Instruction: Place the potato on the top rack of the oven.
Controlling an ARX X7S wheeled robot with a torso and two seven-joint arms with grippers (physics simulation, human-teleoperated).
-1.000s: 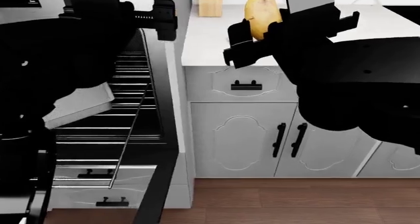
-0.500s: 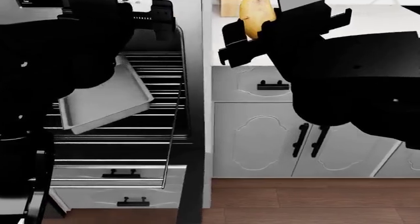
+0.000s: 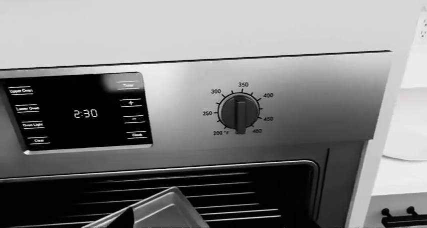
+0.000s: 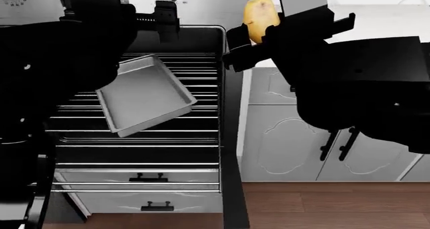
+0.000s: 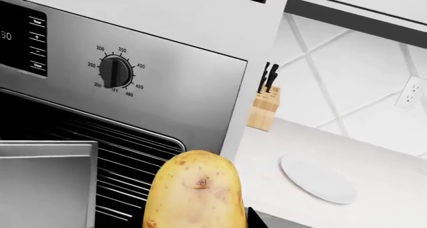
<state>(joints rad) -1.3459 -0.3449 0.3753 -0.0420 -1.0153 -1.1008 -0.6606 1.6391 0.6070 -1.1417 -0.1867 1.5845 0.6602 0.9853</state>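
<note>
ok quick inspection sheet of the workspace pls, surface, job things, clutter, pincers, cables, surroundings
surface: white counter beside the oven, wood floor below
job's things: potato held up in the right pincer, just right of the open cavity; oven door down, wire rack pulled out
clutter: metal tray lying askew on the rack; white plate and knife block on the counter
pincers: right shut on the potato; left pincer above the rack's back edge, jaw state unclear
cables: nothing seen
surroundings: oven clock reads 2:30, dial, white cabinets with black handles, wall socket
</note>
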